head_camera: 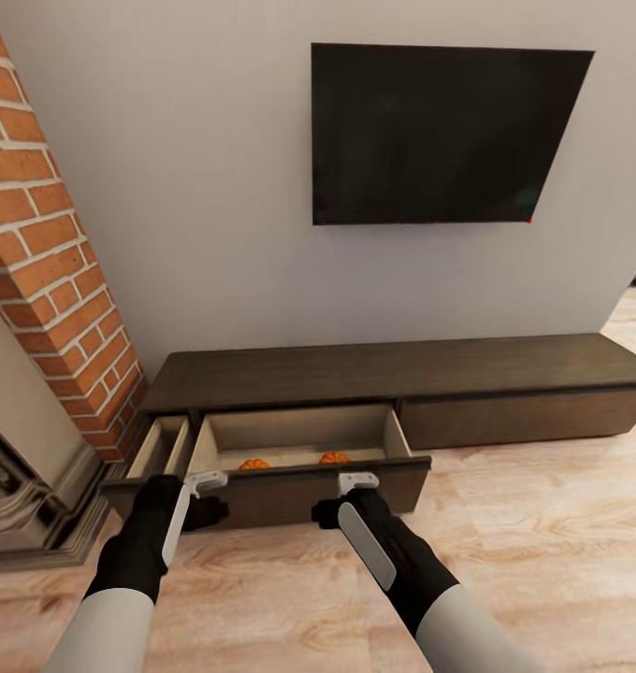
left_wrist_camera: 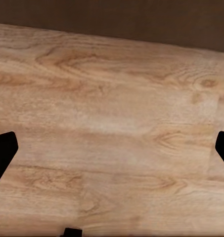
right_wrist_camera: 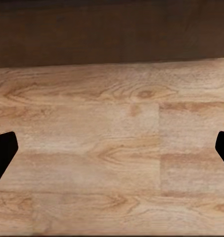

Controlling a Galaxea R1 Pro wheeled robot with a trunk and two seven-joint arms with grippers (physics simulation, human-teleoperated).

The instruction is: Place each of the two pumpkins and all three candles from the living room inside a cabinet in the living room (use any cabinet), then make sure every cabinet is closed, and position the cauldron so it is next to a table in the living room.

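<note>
In the head view, the left gripper [head_camera: 204, 511] and right gripper [head_camera: 329, 512] hang low before the long dark brown wood cabinet [head_camera: 505, 374]; its pulled-out drawer holds two small orange pumpkins [head_camera: 254, 465] [head_camera: 334, 458]. A red brick column [head_camera: 47, 243] stands left. In both wrist views, black fingers [left_wrist_camera: 3, 153] [right_wrist_camera: 3, 150] stand wide over the pale wooden floor [left_wrist_camera: 112, 138] [right_wrist_camera: 112, 148].

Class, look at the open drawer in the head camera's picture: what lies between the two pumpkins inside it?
Nothing. In the head view the two pumpkins sit apart near the front of the open drawer, with only its bare beige floor showing between them.
</note>
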